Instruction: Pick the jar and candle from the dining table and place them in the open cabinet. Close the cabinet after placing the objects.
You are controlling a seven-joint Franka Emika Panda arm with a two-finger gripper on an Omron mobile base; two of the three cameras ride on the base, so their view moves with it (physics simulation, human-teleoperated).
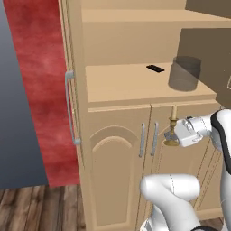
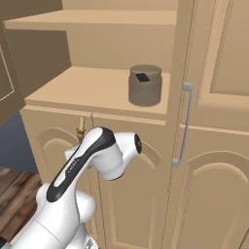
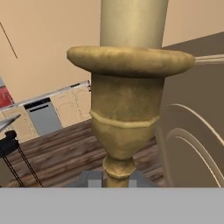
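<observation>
Pincer (image 1: 170, 135): closed on the candle (image 1: 173, 118), gripping the brass-gold holder low on its stem; held in front of the cabinet (image 1: 117, 171), just below the open shelf (image 1: 135, 85) and level with the tops of the lower doors.

Candle: cream stick upright in a waisted metal holder with a wide drip collar (image 3: 130, 59). Judged light and rigid; the holder is probably smooth and apt to slip or swivel if gripped loosely, and the wax stick is the soft, breakable part. Best hold is the narrow stem under the collar, as now, never the stick.

Jar (image 1: 184, 73): already standing on the cabinet shelf, toward its right side. Translucent grey glass; judged moderately heavy, slick and fragile.

Small flat black object (image 1: 155, 68): on the same shelf, left of the jar and further back.
</observation>
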